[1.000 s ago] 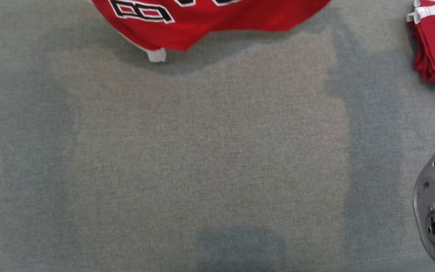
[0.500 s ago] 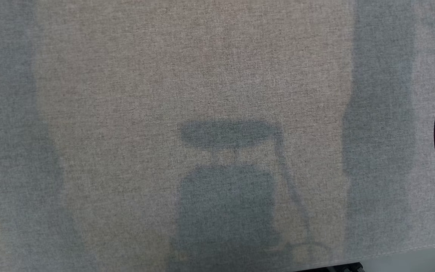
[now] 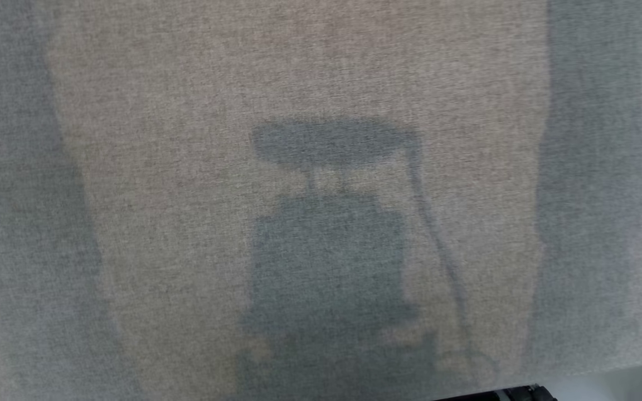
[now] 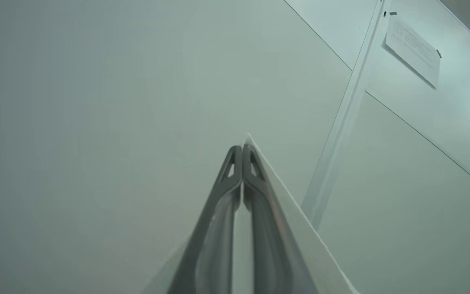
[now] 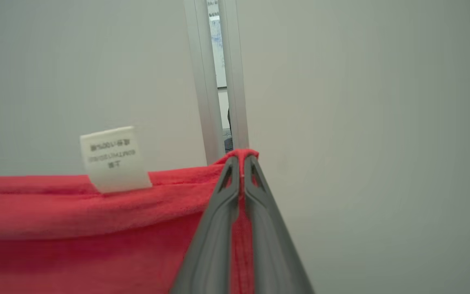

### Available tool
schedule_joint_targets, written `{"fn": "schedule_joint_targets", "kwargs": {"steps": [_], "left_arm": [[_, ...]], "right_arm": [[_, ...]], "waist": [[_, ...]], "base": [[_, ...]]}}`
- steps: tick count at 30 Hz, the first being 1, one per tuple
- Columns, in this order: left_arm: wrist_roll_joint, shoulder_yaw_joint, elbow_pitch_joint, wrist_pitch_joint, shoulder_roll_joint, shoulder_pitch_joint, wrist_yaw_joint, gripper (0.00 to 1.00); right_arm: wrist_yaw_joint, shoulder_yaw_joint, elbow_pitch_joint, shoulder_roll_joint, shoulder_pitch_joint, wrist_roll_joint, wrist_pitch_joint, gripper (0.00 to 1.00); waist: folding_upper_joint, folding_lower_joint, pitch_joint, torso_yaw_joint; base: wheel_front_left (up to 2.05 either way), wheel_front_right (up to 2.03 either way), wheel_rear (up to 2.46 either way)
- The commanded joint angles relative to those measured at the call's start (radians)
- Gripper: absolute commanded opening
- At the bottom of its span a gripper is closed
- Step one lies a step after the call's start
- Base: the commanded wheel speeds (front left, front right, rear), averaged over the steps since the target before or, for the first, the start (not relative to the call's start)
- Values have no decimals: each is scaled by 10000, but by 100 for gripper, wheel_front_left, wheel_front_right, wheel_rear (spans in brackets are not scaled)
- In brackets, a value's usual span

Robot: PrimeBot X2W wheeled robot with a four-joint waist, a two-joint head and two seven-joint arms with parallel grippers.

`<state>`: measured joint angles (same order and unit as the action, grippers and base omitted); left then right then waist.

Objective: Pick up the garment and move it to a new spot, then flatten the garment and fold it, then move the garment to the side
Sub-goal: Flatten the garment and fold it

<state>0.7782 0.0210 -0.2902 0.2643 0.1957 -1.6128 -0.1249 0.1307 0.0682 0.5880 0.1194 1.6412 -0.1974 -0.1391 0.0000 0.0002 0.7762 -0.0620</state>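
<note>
Garment (image 5: 76, 228), red cloth at the lower left of the right wrist view, hangs pinched in the clenched right gripper (image 5: 241, 160), while the left gripper (image 4: 242, 149) is pressed closed, its hold unclear, so a level, taut lowering seems best.

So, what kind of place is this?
Probably an indoor test room for folding clothes: a grey cloth-covered table, plain pale wall panels joined by a metal strip, and a red garment.

Red garment (image 5: 76, 212), white label (image 5: 114, 159)
</note>
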Motion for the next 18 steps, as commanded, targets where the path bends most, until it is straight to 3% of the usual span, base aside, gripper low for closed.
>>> {"fn": "schedule_joint_targets", "kwargs": {"steps": [1, 5, 10, 14, 18], "left_arm": [[120, -62, 147, 3, 58, 327, -70, 0], [619, -505, 650, 2, 216, 1749, -65, 0], [1227, -1064, 1501, -11, 625, 3679, -63, 0], [1395, -981, 2101, -9, 925, 5408, -55, 0], [1402, -870, 2694, -12, 973, 7258, 35, 0]], "right_arm": [[-1, -177, -17, 173, -256, -192, 48, 0], [-1, -956, -354, 791, -1420, -1017, 479, 0], [-3, -1720, -1437, 1719, -3327, -2080, 2018, 0], [-3, -1615, -2642, 2174, -5168, -2717, 3625, 0], [-4, -1168, -3958, 2212, -7150, -2729, 5201, 0]], "waist": [[0, -2, 233, 237], [0, -2, 123, 459], [0, -2, -536, 695], [0, -2, -1315, 804], [0, -2, -2124, 857]], "base": [[0, 0, 0], [0, 0, 0], [0, 0, 0], [0, 0, 0], [0, 0, 0]]}}
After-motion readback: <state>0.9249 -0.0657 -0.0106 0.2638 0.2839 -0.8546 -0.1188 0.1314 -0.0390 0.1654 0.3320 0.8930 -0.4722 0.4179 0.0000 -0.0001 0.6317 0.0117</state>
